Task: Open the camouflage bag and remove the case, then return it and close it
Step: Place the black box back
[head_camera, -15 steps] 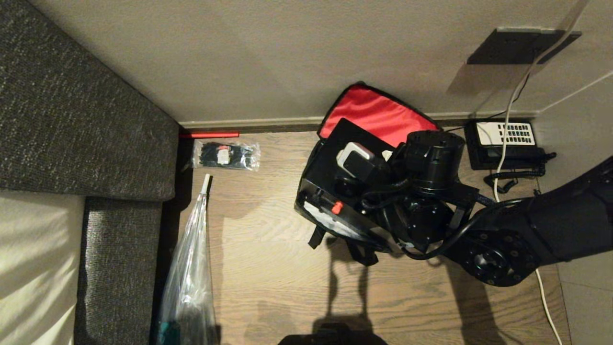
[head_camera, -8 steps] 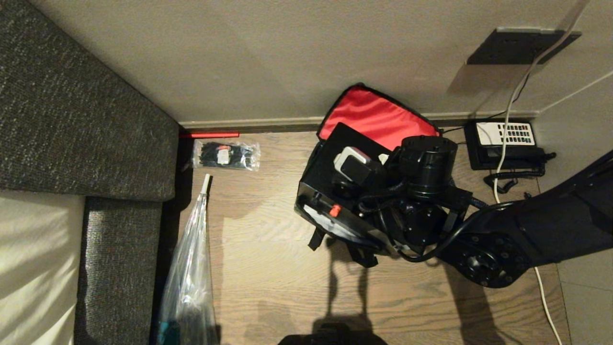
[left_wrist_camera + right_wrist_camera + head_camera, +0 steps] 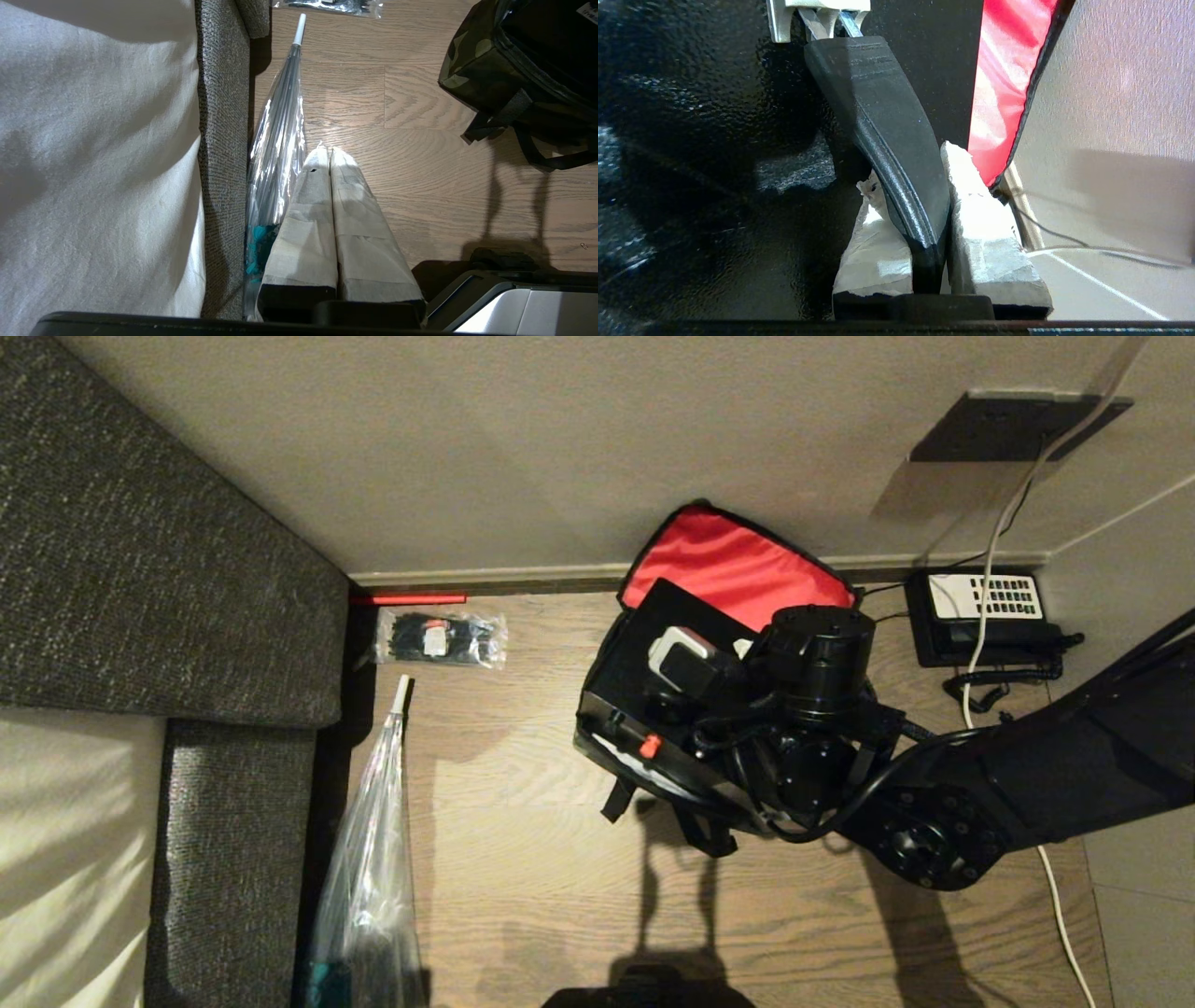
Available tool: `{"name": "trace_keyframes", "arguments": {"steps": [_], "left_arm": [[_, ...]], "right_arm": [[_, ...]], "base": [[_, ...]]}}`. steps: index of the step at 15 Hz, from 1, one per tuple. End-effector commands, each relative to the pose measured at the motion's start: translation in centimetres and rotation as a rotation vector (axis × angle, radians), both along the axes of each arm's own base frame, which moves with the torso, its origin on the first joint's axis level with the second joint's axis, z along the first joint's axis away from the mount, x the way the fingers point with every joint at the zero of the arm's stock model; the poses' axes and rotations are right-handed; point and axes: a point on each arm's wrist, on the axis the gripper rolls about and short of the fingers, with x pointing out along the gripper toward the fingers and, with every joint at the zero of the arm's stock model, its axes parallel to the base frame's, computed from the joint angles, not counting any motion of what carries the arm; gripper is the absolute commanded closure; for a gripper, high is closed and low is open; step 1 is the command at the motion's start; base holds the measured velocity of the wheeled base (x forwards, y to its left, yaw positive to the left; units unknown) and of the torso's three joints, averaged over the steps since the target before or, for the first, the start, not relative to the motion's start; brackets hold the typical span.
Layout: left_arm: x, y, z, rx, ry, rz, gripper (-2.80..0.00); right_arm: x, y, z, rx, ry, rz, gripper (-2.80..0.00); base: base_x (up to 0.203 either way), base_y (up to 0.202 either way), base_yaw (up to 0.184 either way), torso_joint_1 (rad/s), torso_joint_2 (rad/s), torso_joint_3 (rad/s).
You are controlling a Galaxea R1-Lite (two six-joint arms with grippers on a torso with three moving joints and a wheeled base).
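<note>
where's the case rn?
Head view, right of centre: the case sits in the open camouflage bag by the wall, its handle pinched by the right gripper.

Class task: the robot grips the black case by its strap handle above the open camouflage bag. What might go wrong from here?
1. The right gripper pinches only the narrow strap handle, so the case could swing or slip.
2. The case sits tilted across the camouflage bag; a corner may catch the rim.
3. The red lid lining leans on the wall and might flop onto the case.
</note>
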Motion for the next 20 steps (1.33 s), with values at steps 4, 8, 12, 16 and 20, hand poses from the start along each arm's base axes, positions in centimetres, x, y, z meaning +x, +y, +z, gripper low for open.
{"name": "trace_keyframes", "arguments": {"steps": [4, 8, 12, 16, 20], "left_arm": [[0.0, 0.0, 0.0, -0.001, -0.003, 0.000, 0.00], [0.0, 0.0, 0.0, 0.000, -0.003, 0.001, 0.00], [0.0, 0.0, 0.0, 0.000, -0.003, 0.002, 0.00], [0.0, 0.0, 0.0, -0.001, -0.003, 0.001, 0.00], [0.0, 0.0, 0.0, -0.001, -0.003, 0.000, 0.00]], "right_arm": [[-0.3, -0.7, 1.4, -0.001, -0.009, 0.065, 0.00], [0.6, -1.4, 2.0, 0.001, -0.010, 0.066, 0.00], [0.8, -2.1, 2.8, 0.003, -0.013, 0.054, 0.00], [0.4, -2.3, 2.8, 0.000, -0.009, 0.062, 0.00], [0.3, -2.4, 1.6, -0.023, 0.027, 0.064, 0.00]], "base": [[0.000, 0.000, 0.000, 0.000, 0.00, 0.000], [0.000, 0.000, 0.000, 0.000, 0.00, 0.000], [0.000, 0.000, 0.000, 0.000, 0.00, 0.000], [0.000, 0.000, 0.000, 0.000, 0.00, 0.000], [0.000, 0.000, 0.000, 0.000, 0.00, 0.000]]}}
